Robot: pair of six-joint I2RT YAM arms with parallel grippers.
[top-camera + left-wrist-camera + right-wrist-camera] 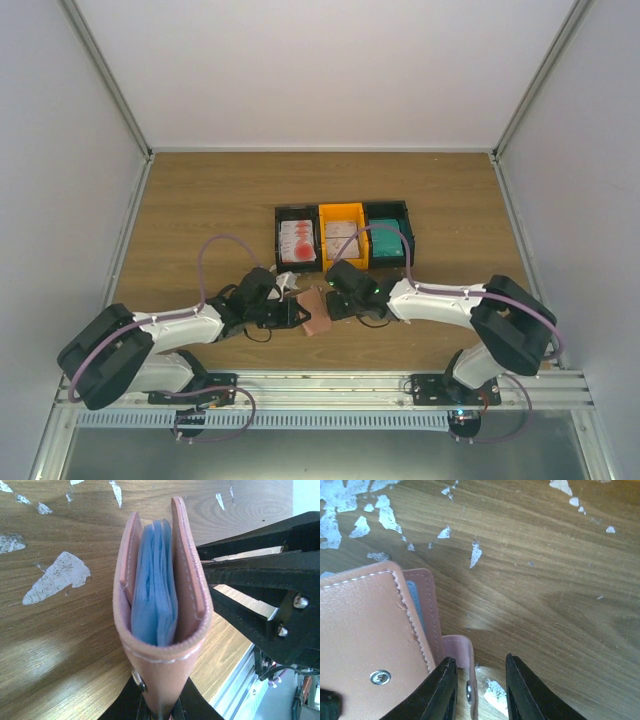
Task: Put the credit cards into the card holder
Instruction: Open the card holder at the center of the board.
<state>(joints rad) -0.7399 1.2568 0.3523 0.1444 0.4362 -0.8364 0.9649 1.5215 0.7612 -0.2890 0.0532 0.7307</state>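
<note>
The left gripper is clamped on the holder at its folded spine. It stands the holder on edge above the table, close to the middle of the near edge. This grip seems chosen to point the mouth away from the fingers and leave both leather flaps free. The flaps gape a little, showing the blue pockets between them.

The right gripper sits just beside the holder's outer flap, its jaws at a middling width with bare wood showing between them. The small snap tab lies between the fingers, against the left one, and is not pinched. My guess is that this arm is there to take the tab or flap and spread the holder wider, since the mouth looks too narrow for a card.

Neither gripper holds a card. The cards lie in the tray at mid-table, well behind both arms. Loading has therefore not begun, and the holder is only being made ready.
</note>
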